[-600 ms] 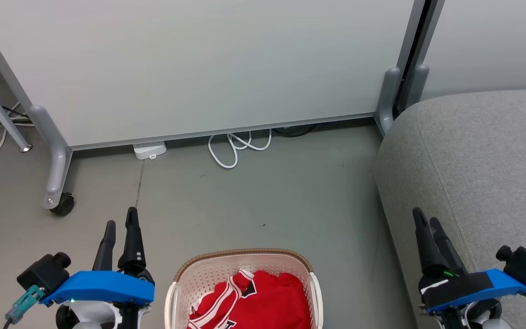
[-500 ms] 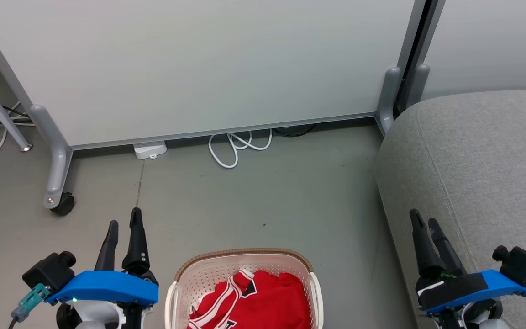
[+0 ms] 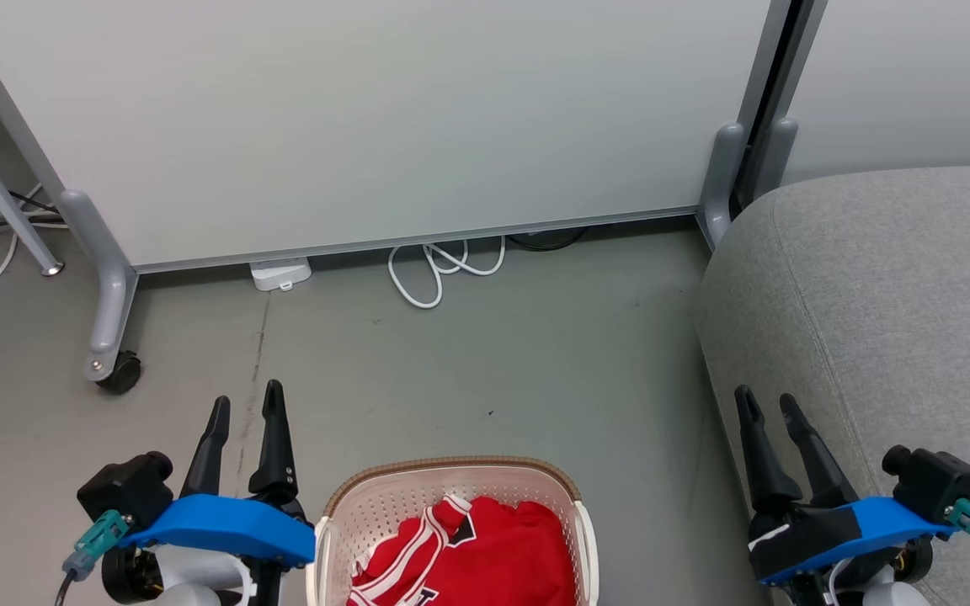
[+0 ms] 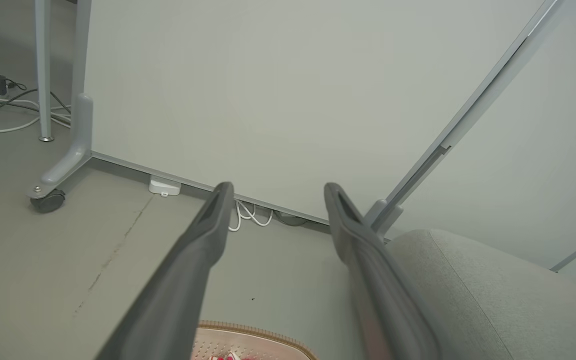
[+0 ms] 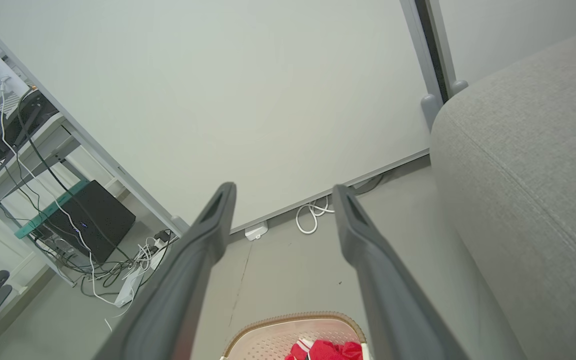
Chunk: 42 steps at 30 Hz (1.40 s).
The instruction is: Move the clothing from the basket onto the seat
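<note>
A pale partition panel (image 3: 384,126) stands across the upper part of the head view, closing off the back of the work area. Next in bulk is the seat (image 3: 889,295), a grey upholstered sofa cushion with a rounded corner, running down the right edge of the frame. The part I can see is bare, so I judge nothing has been delivered there yet. Grey floor (image 3: 535,362) takes up the middle.

At bottom centre the basket (image 3: 451,465) sits on that floor, cream and perforated with a brown woven-look rim. It is a little left of the seat, I'd guess so a short swing to the right carries things across. The clothing (image 3: 493,555), red with white and black stripe trim, lies bunched inside it and is cut off by the bottom edge.

The left pincer (image 3: 247,396) hovers at lower left, just beside the basket's rim. The right pincer (image 3: 764,396) hovers at lower right, against the seat's edge in the frame. Both have their fingers fully parted and grip nothing; in the wrist views the gap between each pair is bare. Flanking the basket with fingers pointing up the frame, they look poised to reach down for the fabric.

A looped white cable (image 3: 434,269) lies at the panel's foot and a black caster (image 3: 121,372) sits at left, both well apart from the basket.
</note>
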### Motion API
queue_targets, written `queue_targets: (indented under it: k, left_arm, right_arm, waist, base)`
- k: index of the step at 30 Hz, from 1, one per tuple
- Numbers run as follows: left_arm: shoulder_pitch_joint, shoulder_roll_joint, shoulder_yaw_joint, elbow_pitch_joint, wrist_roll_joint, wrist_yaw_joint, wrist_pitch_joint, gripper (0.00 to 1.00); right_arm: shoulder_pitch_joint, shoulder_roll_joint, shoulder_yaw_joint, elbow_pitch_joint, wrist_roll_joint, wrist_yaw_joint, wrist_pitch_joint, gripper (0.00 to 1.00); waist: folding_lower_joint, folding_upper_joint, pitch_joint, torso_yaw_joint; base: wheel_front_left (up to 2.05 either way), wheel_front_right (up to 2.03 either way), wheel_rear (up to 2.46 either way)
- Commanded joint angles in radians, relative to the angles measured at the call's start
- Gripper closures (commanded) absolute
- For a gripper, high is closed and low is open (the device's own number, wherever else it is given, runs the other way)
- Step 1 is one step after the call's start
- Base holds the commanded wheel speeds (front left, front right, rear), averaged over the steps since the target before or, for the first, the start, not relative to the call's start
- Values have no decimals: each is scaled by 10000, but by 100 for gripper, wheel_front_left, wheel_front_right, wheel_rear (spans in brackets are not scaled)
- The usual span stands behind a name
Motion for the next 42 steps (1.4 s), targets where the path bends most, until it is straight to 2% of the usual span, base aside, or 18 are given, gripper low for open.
queue_targets:
  k: [1, 25, 42]
  left_arm:
    - [-255, 92, -79, -64, 365, 49, -119, 0]
    - [-340, 145, -636, 100, 2695, 92, -714, 0]
    - [-287, 1, -583, 160, 3824, -249, -1071, 0]
  right_arm:
    - [-202, -54, 54, -52, -391, 16, -109, 0]
    - [-243, -60, 371, 17, -2939, 21, -714, 0]
    - [-190, -64, 421, 73, -4369, 24, -1072, 0]
  waist:
    - [0, 0, 2, 6]
    - [0, 0, -5, 103]
    - [0, 0, 0, 185]
  base:
    - [0, 0, 0]
    - [0, 0, 0]
    - [0, 0, 0]
